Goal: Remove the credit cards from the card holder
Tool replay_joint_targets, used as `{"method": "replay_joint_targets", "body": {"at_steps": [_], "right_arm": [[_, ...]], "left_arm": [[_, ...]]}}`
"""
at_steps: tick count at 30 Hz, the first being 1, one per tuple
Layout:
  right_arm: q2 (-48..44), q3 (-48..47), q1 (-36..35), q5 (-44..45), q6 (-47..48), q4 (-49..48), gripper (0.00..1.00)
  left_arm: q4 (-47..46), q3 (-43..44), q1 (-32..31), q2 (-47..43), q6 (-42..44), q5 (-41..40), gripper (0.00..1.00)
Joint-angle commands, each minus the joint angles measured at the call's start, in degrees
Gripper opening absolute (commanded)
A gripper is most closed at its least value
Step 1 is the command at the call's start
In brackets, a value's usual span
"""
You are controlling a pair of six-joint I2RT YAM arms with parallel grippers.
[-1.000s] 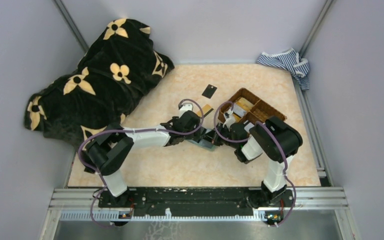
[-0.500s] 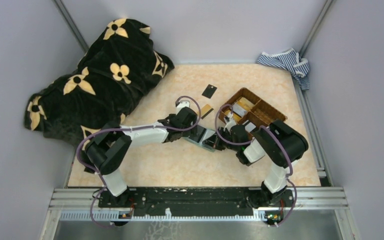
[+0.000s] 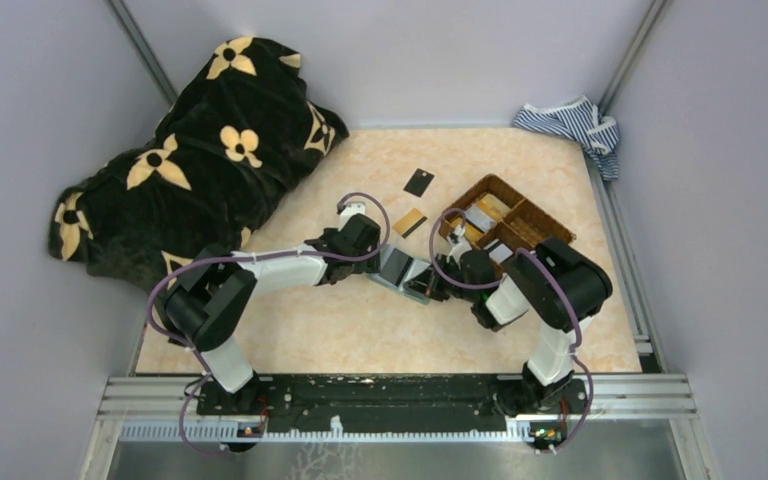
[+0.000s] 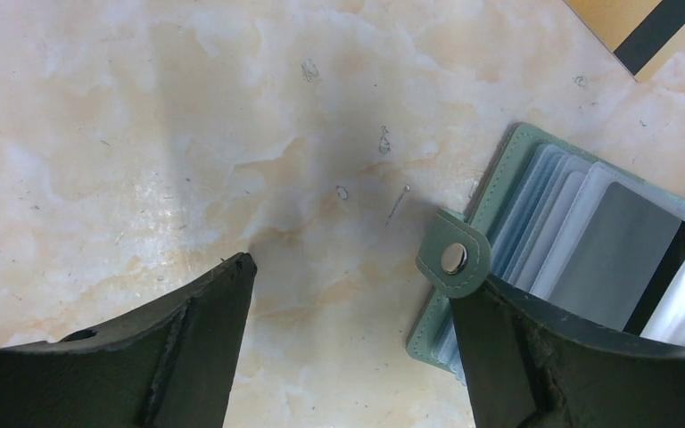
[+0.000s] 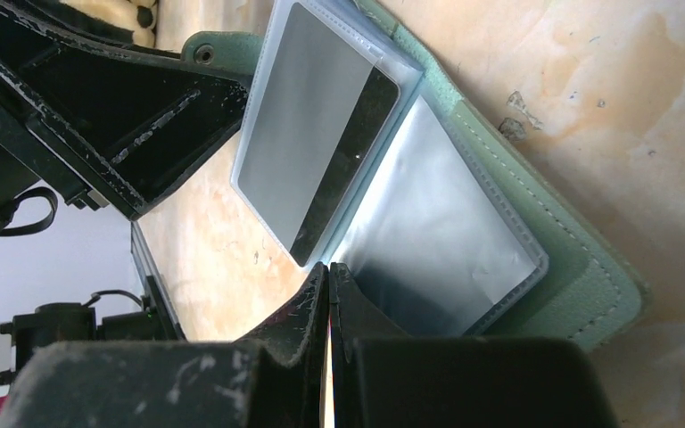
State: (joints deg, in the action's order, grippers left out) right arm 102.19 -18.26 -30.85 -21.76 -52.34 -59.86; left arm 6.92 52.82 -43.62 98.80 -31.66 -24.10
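Note:
The sage-green card holder lies open on the table between my grippers. It shows in the left wrist view and the right wrist view. Its clear sleeves hold a pale grey credit card with a black stripe, also in the left wrist view. My left gripper is open and empty, its right finger at the holder's snap-tab edge. In the top view it sits just left of the holder. My right gripper is shut, tips at the sleeves' near edge. A thin pale sliver shows between its fingers.
A gold card with a dark stripe and a loose black card lie behind the holder. A brown divided basket stands at the right. A black flowered blanket fills the far left. A striped cloth lies in the far right corner.
My left gripper has drawn back to the left, off the card holder, so more of the open holder shows. The right gripper has stayed at the holder.

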Motion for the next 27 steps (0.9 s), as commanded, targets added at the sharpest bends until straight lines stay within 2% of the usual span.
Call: {"method": "replay_joint_targets", "body": {"at_steps": [1,5,6,8,10,16,22,27], "right_arm": [[0.9,-1.1,0.3,1.0,-0.3,3.7,0.0],[0.2,-0.7,0.3,1.2,-0.4,2.8,0.0],[-0.1,-0.2,0.4,1.4,-0.8,1.5,0.04],[-0.8,0.7,0.3,1.7,-1.2,-0.5,0.23],[-1.3,1.3,0.3,2.0,-1.3,-2.1,0.36],[-1.4,1.4,0.3,2.1,-1.3,-2.7,0.56],[0.5,-0.4,0.3,1.8,-1.1,-2.7,0.57],[0.3,-2.2,0.4,2.1,0.3,1.3,0.57]], "left_arm": [[3.0,-1.8,0.1,1.9,-0.1,2.1,0.84],[2.9,-2.0,0.1,2.0,-0.1,2.3,0.84],[2.8,-2.0,0.1,2.2,0.1,2.4,0.84],[2.8,-1.8,0.1,2.7,0.2,2.6,0.84],[2.6,-1.7,0.1,3.6,0.1,3.3,0.84],[2.7,-1.7,-0.8,5.6,-0.7,5.2,0.83],[5.1,-1.0,-4.1,7.0,-1.2,4.8,0.83],[6.7,0.1,-8.1,9.1,-2.8,5.6,0.83]]}}
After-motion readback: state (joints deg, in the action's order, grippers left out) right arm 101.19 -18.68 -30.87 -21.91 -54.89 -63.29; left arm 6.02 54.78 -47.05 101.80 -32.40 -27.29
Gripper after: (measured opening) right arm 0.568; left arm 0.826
